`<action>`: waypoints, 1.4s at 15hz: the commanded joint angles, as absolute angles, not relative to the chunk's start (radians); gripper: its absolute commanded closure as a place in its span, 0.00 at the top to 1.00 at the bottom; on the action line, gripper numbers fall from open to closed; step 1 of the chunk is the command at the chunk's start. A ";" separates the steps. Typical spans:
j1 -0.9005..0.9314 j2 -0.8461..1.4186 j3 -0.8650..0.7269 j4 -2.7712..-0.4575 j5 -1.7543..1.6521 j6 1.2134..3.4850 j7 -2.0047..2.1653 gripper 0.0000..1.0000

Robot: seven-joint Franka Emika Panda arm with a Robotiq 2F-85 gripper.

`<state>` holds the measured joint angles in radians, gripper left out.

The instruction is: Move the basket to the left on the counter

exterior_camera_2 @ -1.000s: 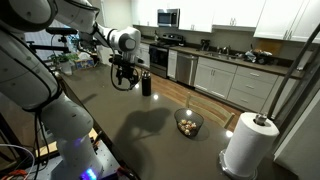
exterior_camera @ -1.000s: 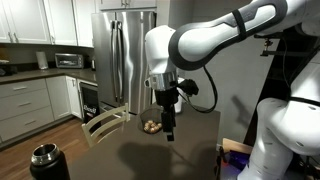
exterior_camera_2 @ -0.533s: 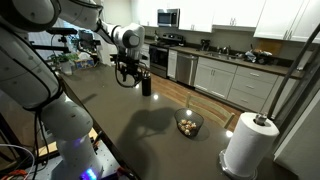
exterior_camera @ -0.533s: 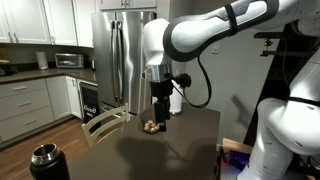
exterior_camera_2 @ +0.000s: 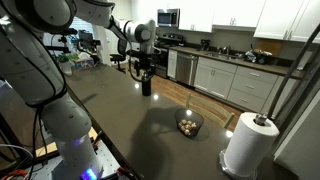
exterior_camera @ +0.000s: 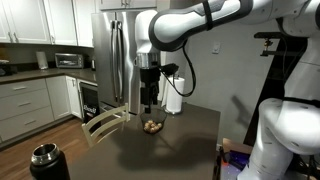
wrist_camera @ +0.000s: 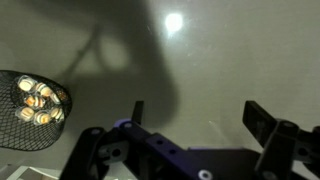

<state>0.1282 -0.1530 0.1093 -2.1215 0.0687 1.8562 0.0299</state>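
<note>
The basket (exterior_camera_2: 188, 124) is a small round dark wire bowl with tan lumps inside, standing on the dark counter (exterior_camera_2: 140, 130). It also shows in an exterior view (exterior_camera: 151, 127) and at the left edge of the wrist view (wrist_camera: 33, 108). My gripper (exterior_camera: 149, 101) hangs open and empty well above the counter, up and to one side of the basket. In the wrist view its two fingers (wrist_camera: 195, 112) are spread with only bare counter between them.
A black cylindrical canister (exterior_camera_2: 146, 83) stands on the counter and shows near the camera in an exterior view (exterior_camera: 44, 161). A white paper-towel roll (exterior_camera_2: 249, 143) stands close to the basket. A chair back (exterior_camera: 104, 124) rises at the counter's edge.
The arm has swung up and toward the basket's end of the counter, the gripper rising and moving away from the canister. The basket has not moved.
</note>
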 commanded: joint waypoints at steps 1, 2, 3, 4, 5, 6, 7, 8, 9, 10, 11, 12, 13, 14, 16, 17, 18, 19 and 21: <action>0.091 -0.086 0.087 -2.065 0.022 1.901 0.033 1.00; 0.080 -0.072 0.073 -2.060 0.024 1.918 0.026 1.00; 0.073 -0.061 0.063 -2.058 0.026 1.934 0.023 1.00; 0.062 -0.046 0.050 -2.056 0.036 1.950 0.014 1.00; 0.055 -0.034 0.040 -2.054 0.041 1.964 0.009 1.00; 0.046 -0.017 0.028 -2.054 0.051 1.983 -0.003 1.00; 0.039 -0.003 0.020 -2.054 0.052 2.002 -0.007 1.00; 0.031 0.020 0.010 -2.054 0.049 2.029 -0.016 1.00; 0.025 0.036 0.003 -2.054 0.052 2.048 -0.026 1.00; 0.018 0.060 -0.004 -2.054 0.047 2.077 -0.039 1.00; 0.013 0.078 -0.009 -2.051 0.044 2.100 -0.049 1.00; 0.006 0.099 -0.014 -2.049 0.039 2.133 -0.063 1.00; 0.001 0.118 -0.018 -2.045 0.038 2.161 -0.073 1.00; -0.004 0.137 -0.023 -2.041 0.038 2.195 -0.081 1.00; -0.015 0.173 -0.029 -2.029 0.045 2.250 -0.094 1.00; -0.022 0.192 -0.030 -2.021 0.050 2.271 -0.101 1.00; -0.028 0.217 -0.031 -2.005 0.057 2.281 -0.106 1.00; -0.034 0.238 -0.031 -1.992 0.059 2.288 -0.107 1.00; -0.045 0.294 -0.037 -1.953 0.054 2.290 -0.091 1.00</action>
